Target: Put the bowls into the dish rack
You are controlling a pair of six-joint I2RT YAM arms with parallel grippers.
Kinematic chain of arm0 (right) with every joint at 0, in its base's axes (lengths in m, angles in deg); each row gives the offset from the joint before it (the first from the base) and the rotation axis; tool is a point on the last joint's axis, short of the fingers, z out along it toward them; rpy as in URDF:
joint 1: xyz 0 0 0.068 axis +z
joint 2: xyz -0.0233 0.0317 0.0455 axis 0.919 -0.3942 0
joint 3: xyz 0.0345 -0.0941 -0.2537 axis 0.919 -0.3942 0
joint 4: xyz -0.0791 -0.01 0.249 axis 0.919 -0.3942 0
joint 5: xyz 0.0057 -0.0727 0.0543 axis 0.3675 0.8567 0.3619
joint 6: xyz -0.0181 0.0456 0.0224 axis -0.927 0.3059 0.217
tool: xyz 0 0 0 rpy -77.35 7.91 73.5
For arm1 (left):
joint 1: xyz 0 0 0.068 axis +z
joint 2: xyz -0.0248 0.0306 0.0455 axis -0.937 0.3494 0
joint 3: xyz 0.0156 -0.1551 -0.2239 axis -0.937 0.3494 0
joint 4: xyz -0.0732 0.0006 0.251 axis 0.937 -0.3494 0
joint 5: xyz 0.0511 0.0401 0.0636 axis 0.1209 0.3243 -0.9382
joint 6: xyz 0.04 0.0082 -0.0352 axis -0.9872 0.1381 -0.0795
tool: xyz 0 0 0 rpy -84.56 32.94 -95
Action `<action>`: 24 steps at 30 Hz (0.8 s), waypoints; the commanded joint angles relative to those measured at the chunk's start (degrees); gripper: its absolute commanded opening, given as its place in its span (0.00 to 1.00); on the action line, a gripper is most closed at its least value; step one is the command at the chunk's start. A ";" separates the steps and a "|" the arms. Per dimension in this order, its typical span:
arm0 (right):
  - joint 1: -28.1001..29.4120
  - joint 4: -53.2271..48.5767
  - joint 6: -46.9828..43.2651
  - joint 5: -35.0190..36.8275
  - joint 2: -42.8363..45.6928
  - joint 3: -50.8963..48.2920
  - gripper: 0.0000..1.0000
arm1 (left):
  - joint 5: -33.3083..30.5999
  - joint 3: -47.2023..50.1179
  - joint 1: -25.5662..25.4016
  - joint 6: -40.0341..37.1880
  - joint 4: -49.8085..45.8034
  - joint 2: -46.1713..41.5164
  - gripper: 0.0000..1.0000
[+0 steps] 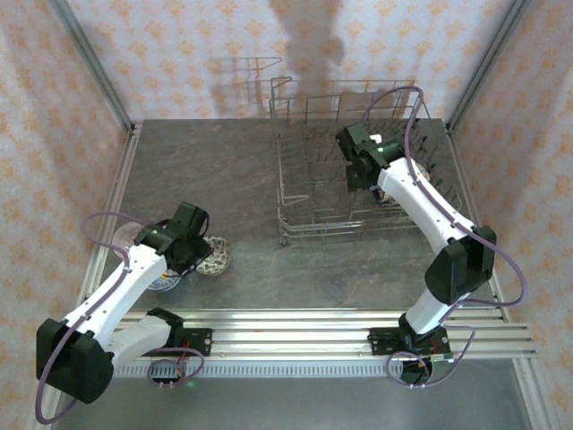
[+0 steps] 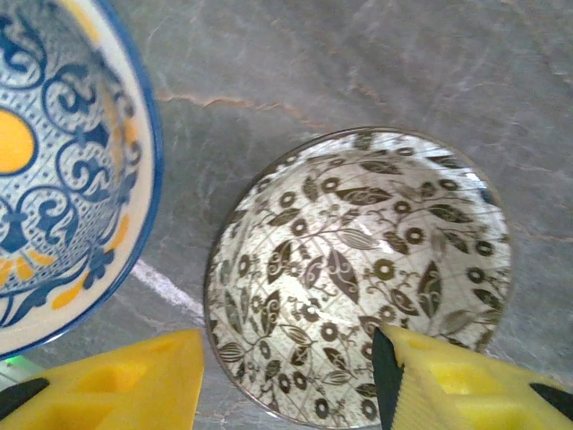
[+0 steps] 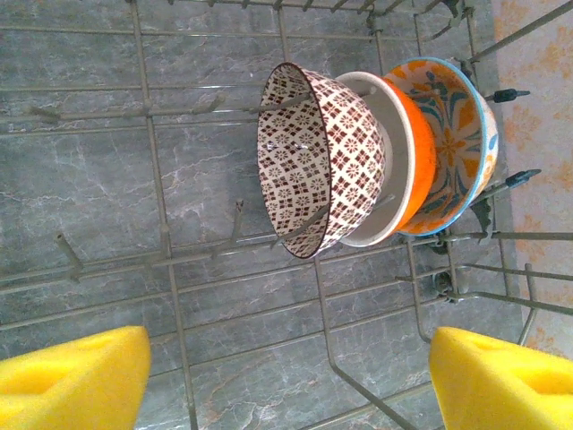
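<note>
The left gripper point(image 2: 286, 385) hangs low over the table point(image 2: 358, 63) with its yellow fingers point(image 2: 116, 385) parted and nothing clamped between them. One finger sits just outside the rim of a brown leaf bowl point(image 2: 358, 260) and the other overlaps the bowl's inside, so the jaws straddle its near edge. I can't tell whether either pad touches it. The bowl lies upright and open on the grey stone top. Just beside it, on the outer side, is a blue bowl point(image 2: 63, 161) with a yellow centre, also upright; the two rims are close but apart. From above, the left arm reaches over this pair at the near left of the table.

The right gripper point(image 3: 286, 376) is spread wide and empty, pointing down into the rack point(image 1: 340, 228) at the far right of the table. Beyond its fingers only wire and tines lie close by. Further in, three bowls stand on edge in a row between the tines, nested closely — a brown checked bowl point(image 3: 309, 161) nearest the middle, a white bowl point(image 3: 387, 125) behind it, then an orange bowl point(image 3: 448, 134) with a blue rim against the rack's end wall.
</note>
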 commanded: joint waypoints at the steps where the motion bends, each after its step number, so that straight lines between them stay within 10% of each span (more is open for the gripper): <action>1: -0.14 0.73 0.86 -0.08 2.16 -1.14 0.81 | -0.66 1.36 0.20 5.63 -1.85 -1.02 0.54; 24: 0.00 -0.76 1.59 0.27 0.53 -0.23 0.81 | 2.74 6.58 0.24 6.08 6.92 4.18 0.44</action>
